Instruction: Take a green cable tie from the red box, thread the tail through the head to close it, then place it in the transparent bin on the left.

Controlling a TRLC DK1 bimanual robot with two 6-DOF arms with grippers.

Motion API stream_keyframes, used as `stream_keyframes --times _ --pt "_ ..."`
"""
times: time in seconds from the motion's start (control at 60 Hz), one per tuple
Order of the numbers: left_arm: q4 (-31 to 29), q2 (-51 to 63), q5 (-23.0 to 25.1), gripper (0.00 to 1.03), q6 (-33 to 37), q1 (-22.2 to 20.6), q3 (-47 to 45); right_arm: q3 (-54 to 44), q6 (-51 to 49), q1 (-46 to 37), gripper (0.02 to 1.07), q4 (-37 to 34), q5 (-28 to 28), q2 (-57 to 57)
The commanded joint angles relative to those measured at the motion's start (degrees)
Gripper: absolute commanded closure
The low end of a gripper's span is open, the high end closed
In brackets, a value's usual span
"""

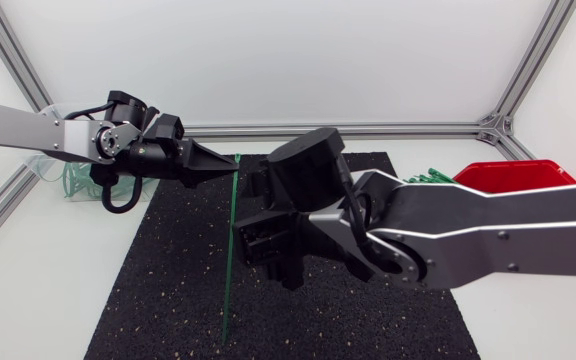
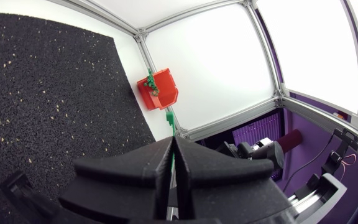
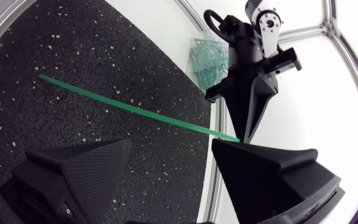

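Black speckled mat [image 1: 158, 290] — lying flat, covering the middle of the white table [image 1: 28, 290]. Aluminium frame rails [image 1: 418, 128] running along the table's edges; white panels [image 1: 268, 50] — glowing with even light.

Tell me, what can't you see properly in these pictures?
- Cable tie: head view, gripped part hidden inside the left gripper.
- Transparent bin: head view, partly behind the left arm.
- Red box: head view, front covered by the right arm; left wrist view, contents too small.
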Motion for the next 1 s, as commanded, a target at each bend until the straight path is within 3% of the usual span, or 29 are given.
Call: stream_keyframes --times 0.0,0.25,0.467,0.683,0.817,0.983 --pt "-0.5 2.1 1.5 1.00 0.8 0.3 1.5 -2.6 -3.6 1.7 0.12 2.2 0.8 1.9" --pt "-2.2 2.9 2.0 1.00 0.8 -0.2 1.4 -7.8 -13.9 4.5 0.12 14.7 3.6 8.1" --pt "-2.3 2.3 2.0 1.00 1.2 0.7 0.1 -10.0 -22.1 6.4 0.13 19.3 4.5 8.8" --pt "-2.4 0.4 2.0 1.00 2.4 0.4 -1.5 -15.9 -33.5 9.0 0.13 30.1 5.5 9.1" --pt "-2.5 0.1 2.0 1.00 2.6 0.1 -1.6 -18.0 -39.4 8.1 0.13 35.5 3.6 9.4" --pt "-2.6 0.1 1.9 1.00 3.0 -0.4 -2.0 -21.5 -49.7 4.8 0.13 45.3 -3.3 10.5"
